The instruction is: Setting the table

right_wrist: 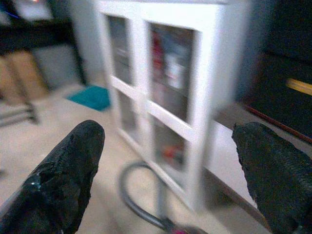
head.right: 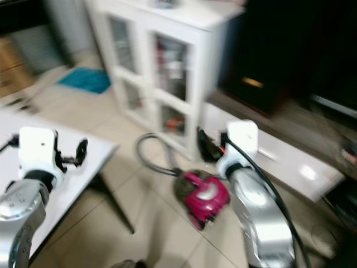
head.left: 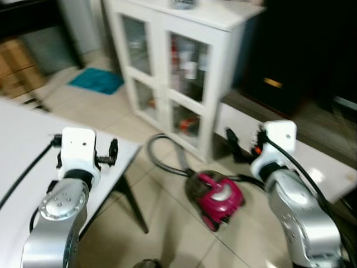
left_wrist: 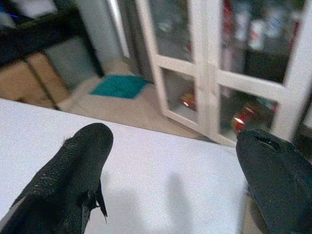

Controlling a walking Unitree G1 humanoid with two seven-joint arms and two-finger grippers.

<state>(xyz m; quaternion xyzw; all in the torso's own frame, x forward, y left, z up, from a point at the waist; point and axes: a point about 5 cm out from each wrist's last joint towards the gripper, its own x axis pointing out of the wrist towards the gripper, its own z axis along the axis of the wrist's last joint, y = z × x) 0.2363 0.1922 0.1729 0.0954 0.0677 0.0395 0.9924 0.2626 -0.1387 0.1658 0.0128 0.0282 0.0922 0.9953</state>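
Observation:
A white table (head.left: 22,151) with a black leg stands at my left, its corner reaching toward the middle of the room. My left gripper (head.left: 85,146) hovers over that corner, and in the left wrist view the left gripper (left_wrist: 175,161) is open, its black fingers (left_wrist: 68,180) spread above the white top (left_wrist: 146,170). My right gripper (head.left: 245,144) is raised over the floor to the right, away from the table. The right gripper (right_wrist: 168,161) is open with nothing between its fingers and faces a white cabinet (right_wrist: 170,73). The views are blurred.
A white glass-door cabinet (head.left: 178,67) stands ahead. A pink vacuum cleaner (head.left: 217,195) with a grey hose (head.left: 162,159) lies on the tiled floor between my arms. A low white bench (head.left: 312,162) runs at the right. A teal mat (head.left: 96,80) and cardboard boxes (head.left: 17,67) lie far left.

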